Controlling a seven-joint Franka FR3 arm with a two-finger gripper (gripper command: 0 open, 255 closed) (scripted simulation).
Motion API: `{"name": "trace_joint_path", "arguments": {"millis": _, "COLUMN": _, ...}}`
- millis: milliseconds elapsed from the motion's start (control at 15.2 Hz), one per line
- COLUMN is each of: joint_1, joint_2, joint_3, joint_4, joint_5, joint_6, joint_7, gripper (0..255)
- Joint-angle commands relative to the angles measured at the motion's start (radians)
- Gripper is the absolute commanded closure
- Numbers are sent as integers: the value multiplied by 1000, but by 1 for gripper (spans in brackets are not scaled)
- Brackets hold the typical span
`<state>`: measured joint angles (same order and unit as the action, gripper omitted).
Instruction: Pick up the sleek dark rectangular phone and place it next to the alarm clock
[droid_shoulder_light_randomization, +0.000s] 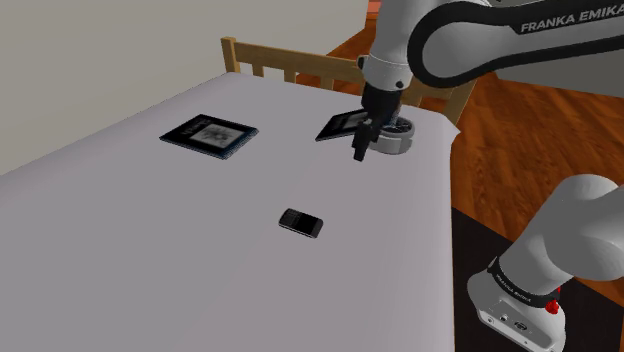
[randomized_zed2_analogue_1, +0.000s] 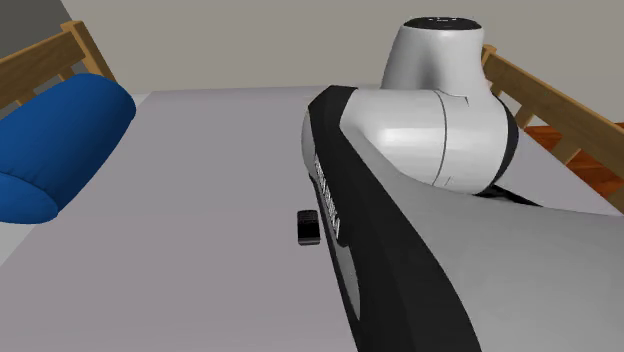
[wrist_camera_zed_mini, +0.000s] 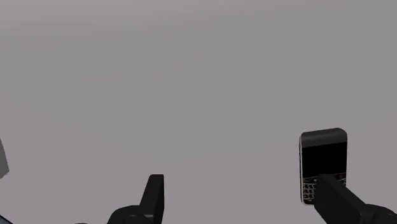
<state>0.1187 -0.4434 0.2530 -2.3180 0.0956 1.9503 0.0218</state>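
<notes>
On arm (droid_shoulder_light_randomization: 440, 40) above phone (droid_shoulder_light_randomization: 301, 222): "FRANKA EMIKA"

One dark phone (droid_shoulder_light_randomization: 301, 222). One round alarm clock (droid_shoulder_light_randomization: 398, 140). Two flat dark books: one book (droid_shoulder_light_randomization: 210, 135) and a second book (droid_shoulder_light_randomization: 338, 124). One blue pillow (randomized_zed2_analogue_1: 55, 140). All lie on one wooden-framed bed (droid_shoulder_light_randomization: 120, 250).

we read "franka emika" in white capitals on the dark band of the arm (droid_shoulder_light_randomization: 562, 26). a ring low on the arm carries small lettering, perhaps the same name. the phone (wrist_camera_zed_mini: 324, 156) keys bear marks we cannot read.
</notes>
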Motion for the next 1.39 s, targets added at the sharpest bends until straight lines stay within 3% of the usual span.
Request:
{"name": "trace_joint_path", "arguments": {"millis": 0, "joint_1": 13, "joint_2": 56, "joint_3": 29, "joint_4": 3, "joint_5": -6, "joint_6": 52, "joint_7": 5, "gripper": 0}}
{"name": "trace_joint_path", "arguments": {"millis": 462, "joint_1": 51, "joint_2": 261, "joint_3": 129, "joint_4": 54, "joint_5": -67, "joint_6": 187, "joint_7": 48, "gripper": 0}}
{"name": "trace_joint_path", "arguments": {"millis": 858, "joint_1": 90, "joint_2": 458, "joint_3": 197, "joint_4": 130, "joint_5": -175, "joint_6": 276, "joint_7": 113, "gripper": 0}}
{"name": "trace_joint_path", "arguments": {"millis": 1320, "joint_1": 107, "joint_2": 553, "joint_3": 203, "joint_4": 129, "joint_5": -241, "joint_6": 354, "joint_7": 154, "gripper": 0}}
